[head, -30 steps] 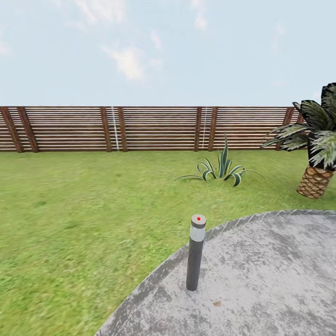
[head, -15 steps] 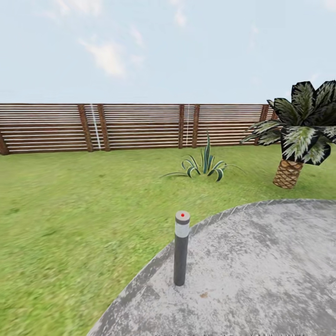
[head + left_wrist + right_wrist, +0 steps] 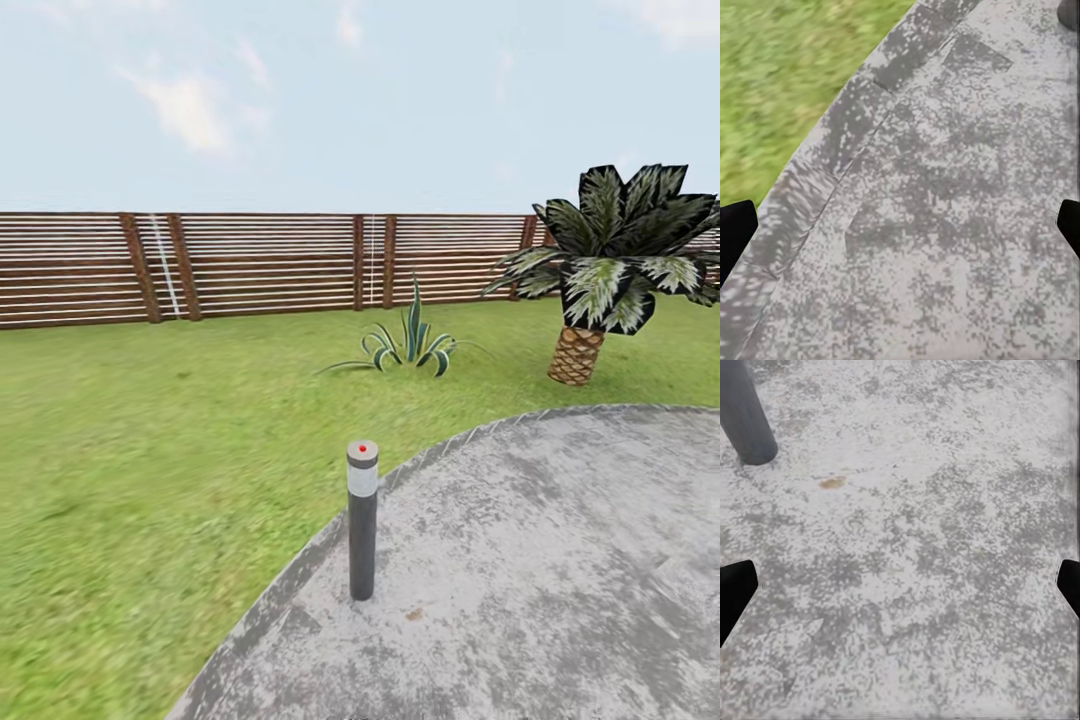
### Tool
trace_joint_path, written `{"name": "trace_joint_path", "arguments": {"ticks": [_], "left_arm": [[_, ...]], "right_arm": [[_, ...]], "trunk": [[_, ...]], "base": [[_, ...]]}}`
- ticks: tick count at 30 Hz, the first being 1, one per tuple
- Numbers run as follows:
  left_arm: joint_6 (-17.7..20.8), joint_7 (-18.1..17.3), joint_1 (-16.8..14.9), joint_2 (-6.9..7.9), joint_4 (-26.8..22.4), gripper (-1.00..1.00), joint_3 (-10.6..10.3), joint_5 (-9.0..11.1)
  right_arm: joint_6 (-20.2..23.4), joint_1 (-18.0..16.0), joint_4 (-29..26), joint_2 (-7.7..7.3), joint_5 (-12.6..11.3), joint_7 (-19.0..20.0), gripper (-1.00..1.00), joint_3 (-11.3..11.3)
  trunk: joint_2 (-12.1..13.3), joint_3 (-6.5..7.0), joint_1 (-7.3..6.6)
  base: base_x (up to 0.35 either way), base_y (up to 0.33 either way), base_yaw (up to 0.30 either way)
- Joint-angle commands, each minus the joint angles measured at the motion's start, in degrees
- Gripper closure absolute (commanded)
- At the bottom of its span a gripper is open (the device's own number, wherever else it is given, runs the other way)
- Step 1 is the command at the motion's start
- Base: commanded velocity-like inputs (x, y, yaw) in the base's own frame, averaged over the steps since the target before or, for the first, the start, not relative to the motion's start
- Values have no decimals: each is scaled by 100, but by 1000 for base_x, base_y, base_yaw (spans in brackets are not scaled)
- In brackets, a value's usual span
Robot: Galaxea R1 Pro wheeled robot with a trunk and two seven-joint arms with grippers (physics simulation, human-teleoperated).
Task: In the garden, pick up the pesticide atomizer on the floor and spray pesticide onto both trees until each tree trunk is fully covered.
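Head view looked across a round concrete pad (image 3: pixel 560 560) toward the lawn (image 3: pixel 150 450) and the slatted wooden fence (image 3: pixel 260 265). A short grey lamp post (image 3: pixel 361 520) stood close to the pad's curved edge, and beyond that edge, on the grass, sat a spiky striped plant (image 3: pixel 405 345) and a squat palm (image 3: pixel 600 270) with a scaly stump. Neither the sprayer nor the two thick-trunked trees appeared anywhere, so the robot seemed to be searching or travelling.

The main risk, as I judged it, was the post: it stood just ahead, and the right wrist view showed its base (image 3: pixel 746 416) near that arm, so a turn or a forward roll could clip it. A second risk was taking the palm for one of the trunks to be sprayed.

Left gripper (image 3: pixel 900 225) hung over the pad near its edge, its dark fingertips (image 3: pixel 735 232) at opposite borders of the picture, spread wide with nothing between them. Right gripper (image 3: pixel 900 585) was likewise spread wide over bare concrete, empty and touching nothing.
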Motion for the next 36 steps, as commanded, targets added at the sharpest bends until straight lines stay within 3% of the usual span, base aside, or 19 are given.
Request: {"name": "trace_joint_path", "arguments": {"ticks": [1, 6, 25, 30, 36], "left_arm": [[0, 0, 0, -1, 1, -100, 0, -2], [0, 0, 0, -1, -1, -100, 0, -4], [-36, 0, 0, 10, 6, -100, 1, -6], [-418, 0, 0, 15, 7, -100, 8, 27], [-463, 0, 0, 22, 7, -100, 15, 23]], "right_arm": [[0, 0, 0, 0, 0, 0, -100, 0], [0, 0, 4, 0, 0, -5, -100, 0], [0, 0, 7, 5, 0, -8, -100, 9], [0, 0, 11, 8, 0, -8, -100, 9], [0, 0, 13, 7, 1, -8, -100, 10]], "trunk": [[-42, -26, 23], [-242, -152, 133], [-242, -307, 133], [-242, -351, 133], [-242, -405, 133]], "base": [[0, 0, -206], [0, 0, -202], [0, 7, -169], [0, 239, -101], [39, 323, -84]]}}
